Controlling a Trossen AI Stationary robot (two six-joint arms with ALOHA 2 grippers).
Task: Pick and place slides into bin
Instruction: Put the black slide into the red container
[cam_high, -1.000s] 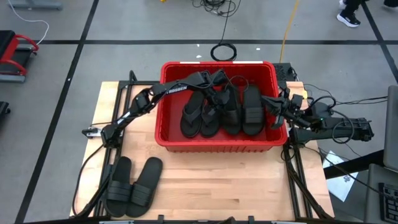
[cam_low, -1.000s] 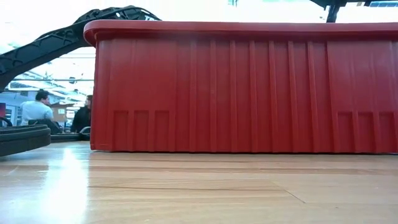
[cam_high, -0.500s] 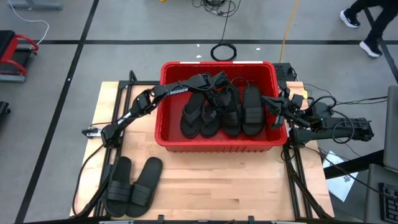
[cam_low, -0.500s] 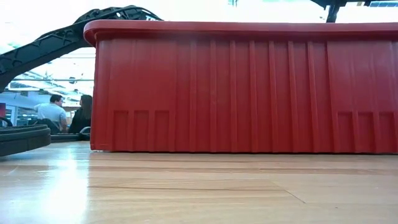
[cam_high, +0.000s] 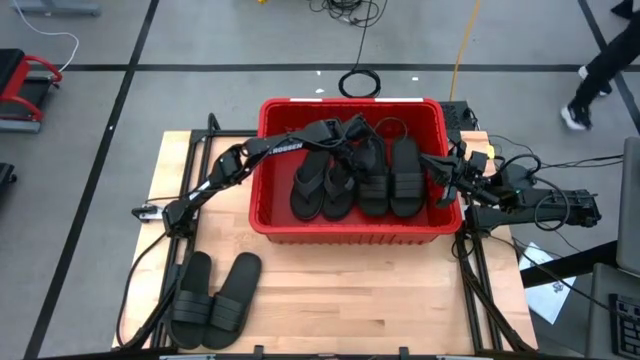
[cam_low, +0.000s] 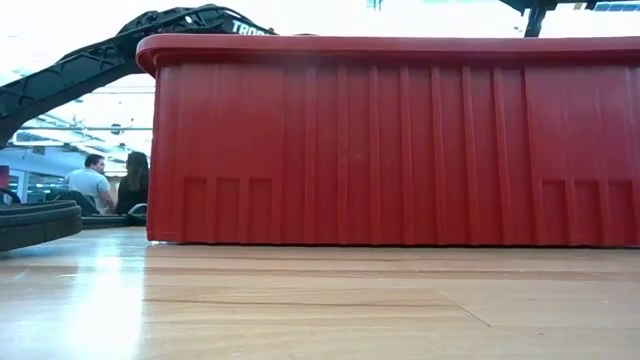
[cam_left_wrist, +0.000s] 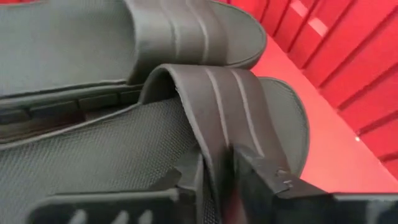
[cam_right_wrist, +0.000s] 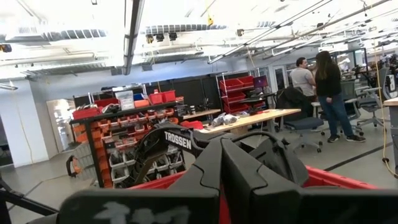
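The red bin (cam_high: 350, 104) stands at the table's far middle and holds several black slides. Two thong ones (cam_high: 320, 188) lie at the left and two ribbed-strap ones (cam_high: 405, 175) at the right. My left gripper (cam_high: 352, 148) reaches in from the left over the bin's far part. It is slightly open around the strap of the left ribbed slide (cam_left_wrist: 267, 112). That slide lies on the bin's floor beside its twin (cam_left_wrist: 186, 31). Two more slides (cam_high: 213, 296) lie soles down at the table's near left. My right gripper (cam_right_wrist: 221, 180) is shut and parked by the bin's right wall. My left gripper has the ribbed strap (cam_left_wrist: 217, 152) of the slide between its two fingers. One finger (cam_left_wrist: 186, 183) stands on the footbed side of the strap and the other (cam_left_wrist: 264, 177) on its ribbed outer face. The fingers slant down from the bin's far left. The slide lies flat in the bin.
The bin's tall ribbed near wall (cam_low: 400, 140) fills the low view. Bare wood lies in front of it. Cables and a mount crowd the table's right edge (cam_high: 520, 195). People stand in the room beyond.
My left gripper has tipped and turned a little over the bin's far part without travelling. The ribbed slide under it has stayed lying in the bin.
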